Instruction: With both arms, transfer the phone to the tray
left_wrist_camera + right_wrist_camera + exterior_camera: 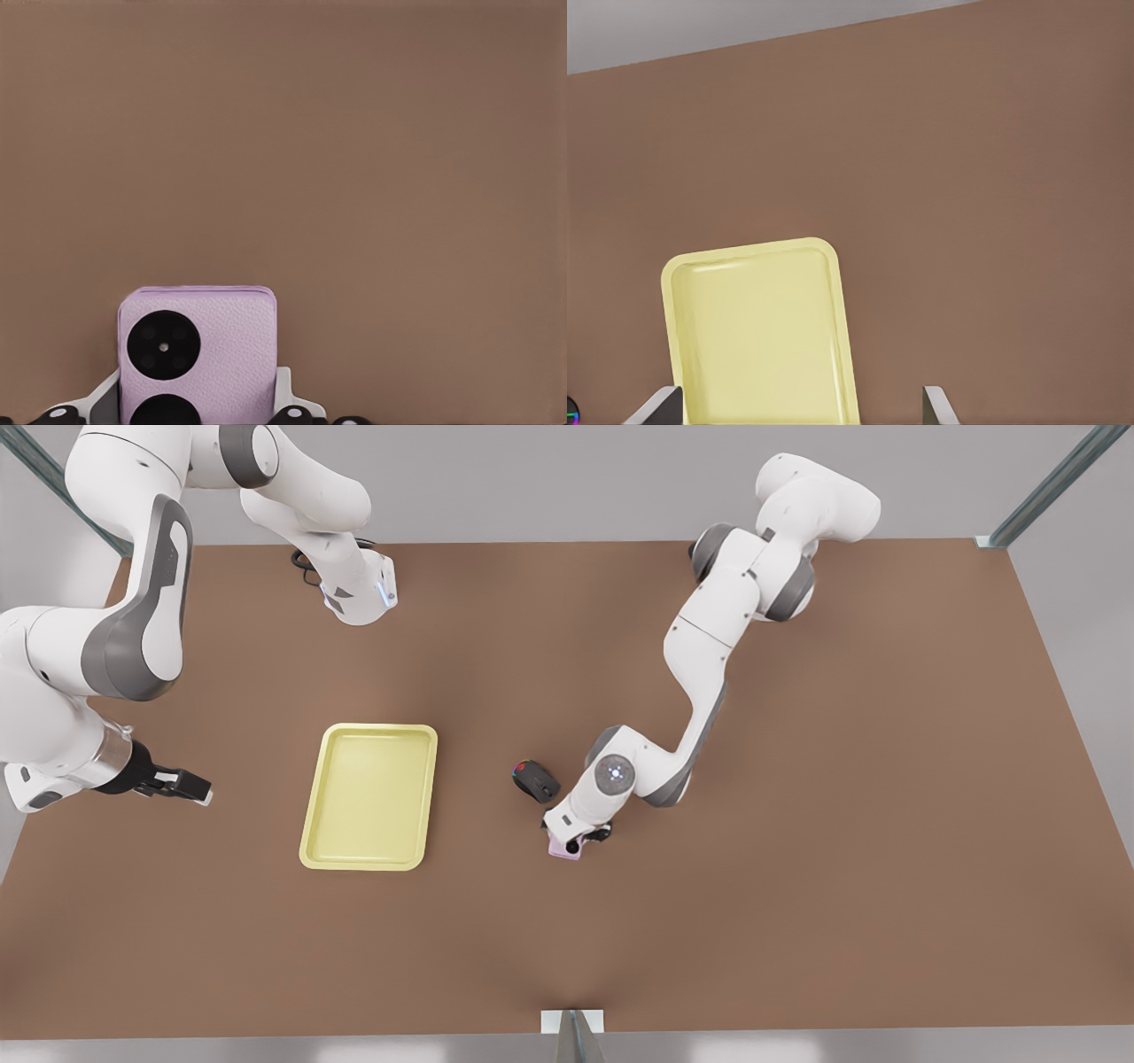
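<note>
The left gripper (578, 841) is down at the phone (564, 851) on the brown table (797, 868), right of centre in the front view. In the left wrist view the phone (199, 354) sits between the fingers (288, 390), which flank its two sides, so the claw looks closed on it. The phone is flat or nearly so, face up with its black circles showing.

A dark mouse (536, 780) lies just beside that arm's wrist, on the far-left side of the phone and between it and the tray (372, 797). The tray lies well apart, left of the phone.

The right gripper (182, 784) waits at the front view's left, beyond the tray, its fingers (935, 407) spread wide and holding nothing.
</note>
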Controlling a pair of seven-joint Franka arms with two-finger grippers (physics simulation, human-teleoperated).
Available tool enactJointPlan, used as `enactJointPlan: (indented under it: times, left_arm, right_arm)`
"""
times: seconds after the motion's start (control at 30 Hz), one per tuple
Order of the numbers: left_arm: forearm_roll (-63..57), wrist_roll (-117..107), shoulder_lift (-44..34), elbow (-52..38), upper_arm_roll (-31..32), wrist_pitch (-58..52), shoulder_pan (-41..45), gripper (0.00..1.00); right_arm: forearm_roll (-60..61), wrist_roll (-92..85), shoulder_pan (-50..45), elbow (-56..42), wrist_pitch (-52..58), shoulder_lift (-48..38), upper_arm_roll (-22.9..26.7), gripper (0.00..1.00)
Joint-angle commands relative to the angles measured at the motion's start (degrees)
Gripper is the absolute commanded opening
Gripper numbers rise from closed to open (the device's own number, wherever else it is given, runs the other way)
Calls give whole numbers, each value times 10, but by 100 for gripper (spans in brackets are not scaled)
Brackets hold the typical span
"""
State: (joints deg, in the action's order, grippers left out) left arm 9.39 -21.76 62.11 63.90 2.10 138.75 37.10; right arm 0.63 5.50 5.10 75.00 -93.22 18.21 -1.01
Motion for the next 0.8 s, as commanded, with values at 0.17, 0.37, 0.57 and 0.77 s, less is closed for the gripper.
enactJointPlan:
  times: [0.17,0.37,0.57,0.77]
  left_arm:
    - [4,-21,0,-8,0,40,1,100]
    - [41,-65,-121,-1,-12,-168,-19,100]
    - [48,-61,-201,1,-112,-328,-32,100]
    - [49,-60,-198,1,-113,-328,-35,100]
  right_arm:
    - [0,0,0,-1,-2,0,0,100]
    - [1,0,0,-1,-2,0,0,100]
    - [0,0,-6,1,6,-6,-6,100]
    - [-23,-27,0,1,9,-19,-4,100]
